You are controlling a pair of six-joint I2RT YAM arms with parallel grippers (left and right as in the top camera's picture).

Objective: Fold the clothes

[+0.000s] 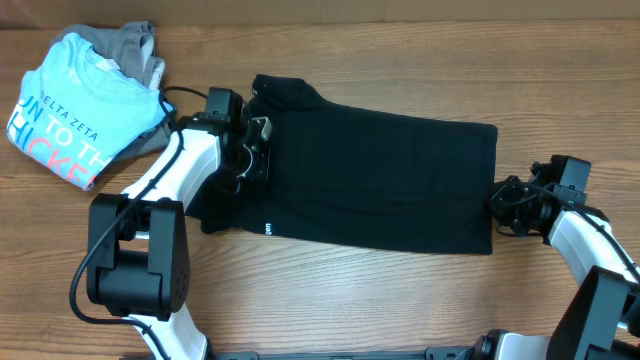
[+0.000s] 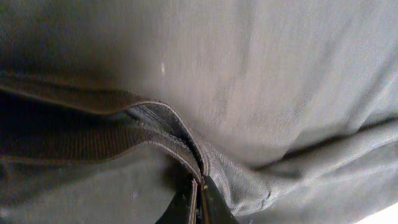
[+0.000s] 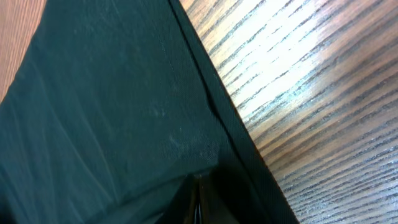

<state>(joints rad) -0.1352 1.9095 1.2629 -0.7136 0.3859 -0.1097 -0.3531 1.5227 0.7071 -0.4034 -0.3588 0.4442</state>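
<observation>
Jaws clamped on black T-shirt [image 1: 380, 175]; fabric spread flat, faintly creased.

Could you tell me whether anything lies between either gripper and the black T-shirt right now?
Nothing visible does. The left gripper is shut on the black T-shirt near its collar, the right gripper on the hem at the opposite end. The blue T-shirt and grey garment lie apart, off to one side.

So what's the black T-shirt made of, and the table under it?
The black T-shirt looks like soft cloth, probably cotton: matte, with fine threads showing and limp folds in the wrist views. The table looks like wood or wood-look laminate: brown grain lines with a shine where light hits.
</observation>
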